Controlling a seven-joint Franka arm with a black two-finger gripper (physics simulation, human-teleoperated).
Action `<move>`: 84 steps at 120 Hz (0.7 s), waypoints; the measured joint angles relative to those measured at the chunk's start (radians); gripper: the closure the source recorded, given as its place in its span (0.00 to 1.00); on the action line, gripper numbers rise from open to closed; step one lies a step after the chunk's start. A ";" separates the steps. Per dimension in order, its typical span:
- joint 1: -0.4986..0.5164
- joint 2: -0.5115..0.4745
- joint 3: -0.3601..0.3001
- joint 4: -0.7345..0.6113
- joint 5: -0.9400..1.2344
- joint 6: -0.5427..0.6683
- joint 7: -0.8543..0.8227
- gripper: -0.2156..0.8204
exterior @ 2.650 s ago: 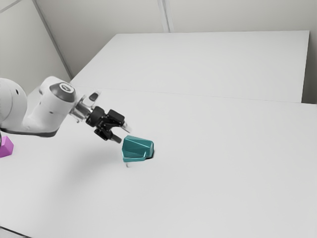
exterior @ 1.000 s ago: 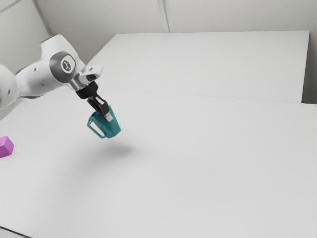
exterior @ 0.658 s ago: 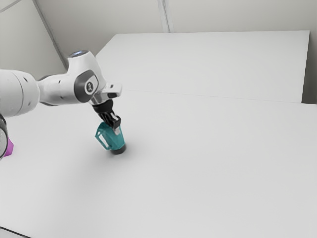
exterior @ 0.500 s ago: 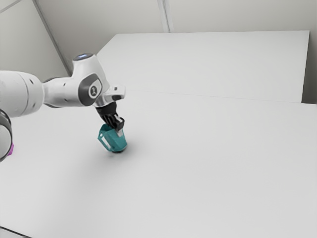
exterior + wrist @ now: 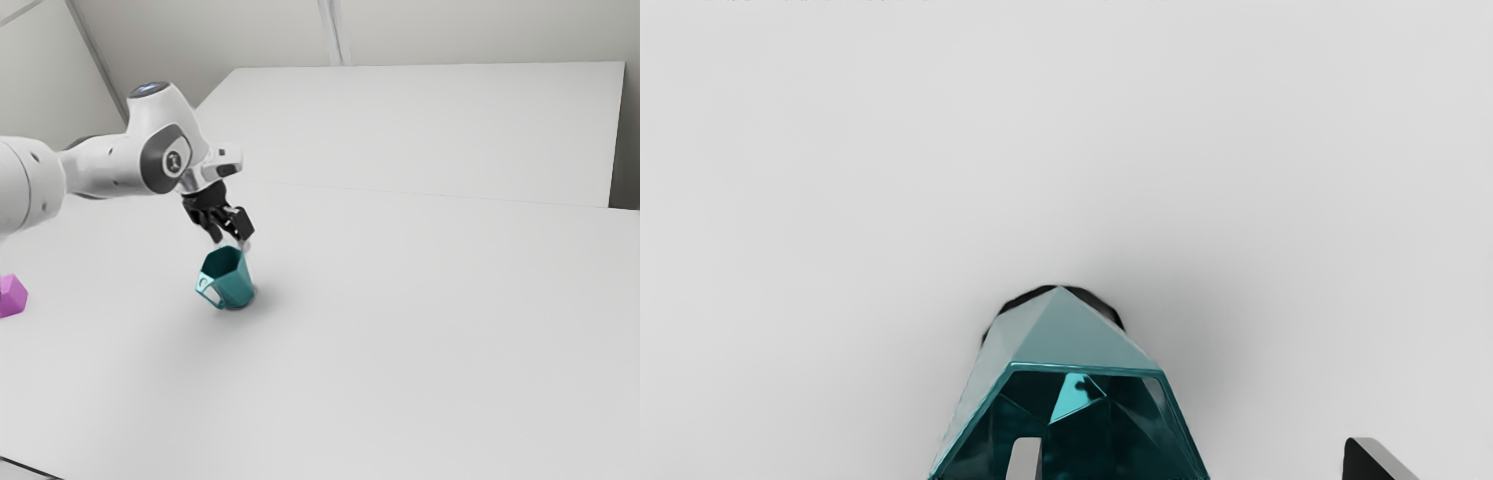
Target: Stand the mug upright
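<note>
While the mug (image 5: 236, 286) sits mouth up | fingers (image 5: 240, 226) wide apart | gripping nothing

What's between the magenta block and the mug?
Bare white tabletop lies between the magenta block and the teal mug, seen in the exterior view.

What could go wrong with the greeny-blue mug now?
The pincer is open just above the mug, and one finger shows over its opening. If it swings sideways, that finger might catch the rim and tip the mug. Also, the pincer isn't gripping the mug, so a bump could perhaps topple it.
</note>
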 joint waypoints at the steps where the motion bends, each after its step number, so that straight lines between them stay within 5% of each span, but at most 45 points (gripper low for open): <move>1: 0.000 -0.003 0.000 0.001 -0.001 -0.003 -0.001 0.33; 45: 0.005 -0.035 0.002 0.404 -0.014 -0.336 -0.033 0.23; 84: 0.000 -0.087 0.003 0.439 -0.018 -0.479 -0.054 0.21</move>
